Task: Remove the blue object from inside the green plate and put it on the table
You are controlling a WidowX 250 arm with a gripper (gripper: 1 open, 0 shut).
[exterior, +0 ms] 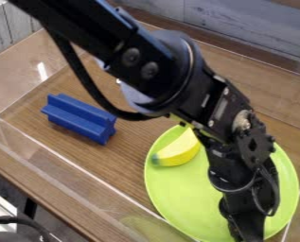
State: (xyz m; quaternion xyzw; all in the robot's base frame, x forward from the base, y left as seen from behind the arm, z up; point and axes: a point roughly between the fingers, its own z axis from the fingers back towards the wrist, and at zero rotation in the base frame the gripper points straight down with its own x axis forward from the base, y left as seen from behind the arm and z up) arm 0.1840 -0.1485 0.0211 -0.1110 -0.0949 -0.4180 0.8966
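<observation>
Blue block [79, 119] on desk [120, 151], off the green plate [178, 194].
From my remote cam I had the block lying on the wood approx. upper L of the plate, well apart from it, ridges running lengthwise, near the clear wall [66, 177]. My tool [247, 229] was pressed together, pointing down over the lower R part of the plate; couldn't tell if the tips touched it. The banana [180, 148] sat on the plate's upper L part, one end hidden behind the arm [159, 71].
</observation>
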